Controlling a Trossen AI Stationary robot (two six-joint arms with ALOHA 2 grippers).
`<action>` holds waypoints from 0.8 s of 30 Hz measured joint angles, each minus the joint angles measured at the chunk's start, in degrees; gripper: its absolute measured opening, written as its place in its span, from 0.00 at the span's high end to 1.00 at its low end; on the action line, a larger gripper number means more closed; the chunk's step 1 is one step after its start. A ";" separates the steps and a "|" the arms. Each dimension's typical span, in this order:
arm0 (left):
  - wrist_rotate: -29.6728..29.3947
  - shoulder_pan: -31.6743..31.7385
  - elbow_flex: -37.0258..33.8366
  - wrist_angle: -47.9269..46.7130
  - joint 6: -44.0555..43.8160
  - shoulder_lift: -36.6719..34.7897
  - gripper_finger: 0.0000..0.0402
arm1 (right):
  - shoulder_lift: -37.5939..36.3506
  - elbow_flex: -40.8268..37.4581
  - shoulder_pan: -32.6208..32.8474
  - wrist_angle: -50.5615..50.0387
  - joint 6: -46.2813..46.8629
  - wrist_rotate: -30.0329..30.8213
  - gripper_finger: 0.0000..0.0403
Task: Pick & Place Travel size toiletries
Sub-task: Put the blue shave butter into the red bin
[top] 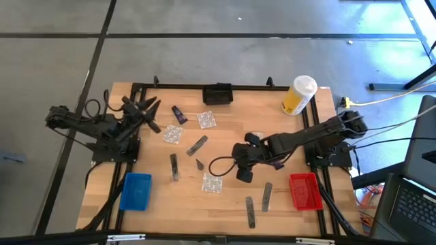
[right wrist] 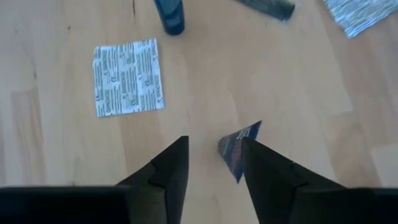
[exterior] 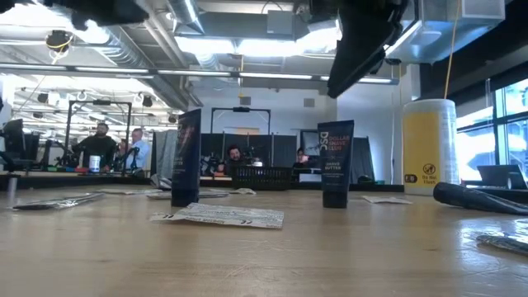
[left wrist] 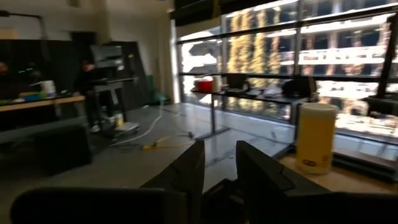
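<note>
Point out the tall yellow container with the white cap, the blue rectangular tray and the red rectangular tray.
Tall yellow container with white cap (top: 298,97), high view, on its yellow side wall.
Blue rectangular tray (top: 135,191), high view, on its bare floor.
Red rectangular tray (top: 305,191), high view, on its bare floor.

Wooden tabletop (top: 225,136), dark frame around its edges. Yellow container with white cap (top: 299,95) upright at far right corner; blue tray (top: 135,191) near left front edge, red tray (top: 305,190) near right front edge, black box (top: 217,94) at the far edge, mid-width. People (exterior: 115,147) seated at desks in the room beyond.
</note>
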 joint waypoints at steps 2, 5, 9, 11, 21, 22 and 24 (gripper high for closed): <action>-3.96 0.45 0.00 -0.04 -1.62 0.66 0.79 | 0.59 0.00 0.00 -0.40 0.93 -0.08 0.62; -8.38 1.21 0.00 -0.02 -3.14 1.47 0.78 | 0.94 -0.02 0.00 -1.28 2.09 -0.03 0.62; -11.11 2.56 0.00 0.28 -3.25 1.70 0.79 | 1.14 -0.07 0.00 -2.51 3.63 0.19 0.62; -11.03 3.03 0.00 0.28 -3.38 1.70 0.79 | 1.14 -0.07 0.00 -2.64 3.81 1.06 0.62; -10.81 3.20 0.00 0.26 -4.25 1.72 0.79 | 2.79 -0.05 -0.07 -3.55 3.79 2.87 0.62; -10.80 3.20 0.00 0.28 -4.27 1.72 0.79 | 3.16 -0.09 -0.07 -3.81 3.79 2.95 0.62; -10.80 3.20 -0.02 0.26 -4.27 1.72 0.79 | 3.75 -0.09 -0.11 -3.21 3.75 3.08 0.62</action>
